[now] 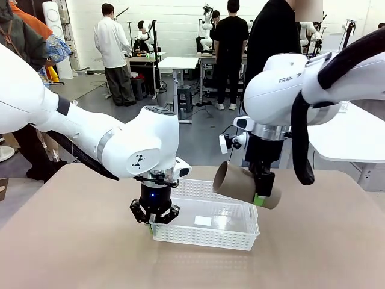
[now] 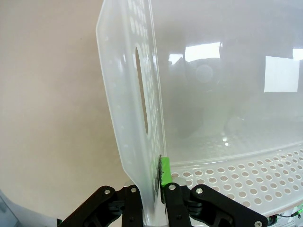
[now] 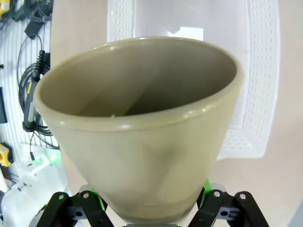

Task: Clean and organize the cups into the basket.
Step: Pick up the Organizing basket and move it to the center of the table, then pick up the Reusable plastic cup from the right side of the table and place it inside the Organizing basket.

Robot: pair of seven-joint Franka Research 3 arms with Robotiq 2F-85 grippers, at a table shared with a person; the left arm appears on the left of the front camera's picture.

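Finding one, left side: my left gripper (image 1: 151, 226) is closed on the left end wall of the white perforated basket (image 1: 204, 239), one pad inside and one outside, just beside the handle cut-out. The basket sits flat on the tan table (image 1: 72, 247), near the middle.

Finding two, right side: my right gripper (image 1: 260, 197) has its jaws spread fairly wide and clamped across the beige-brown cup (image 1: 236, 180), gripping it close to the base. The cup hangs on its side in the air, mouth toward the left, above the basket's near right corner and clear of the rim.

Assessment: the step in hand appears to be delivery of this cup into the basket, with my left grip steadying the basket against sliding.

Requirement for the next move, as I judge it: bring the cup lower and toward the left until it is over the open floor, keep the base end clear of the right wall, set it down, and only then open the right jaws. The left hold should not be released before that
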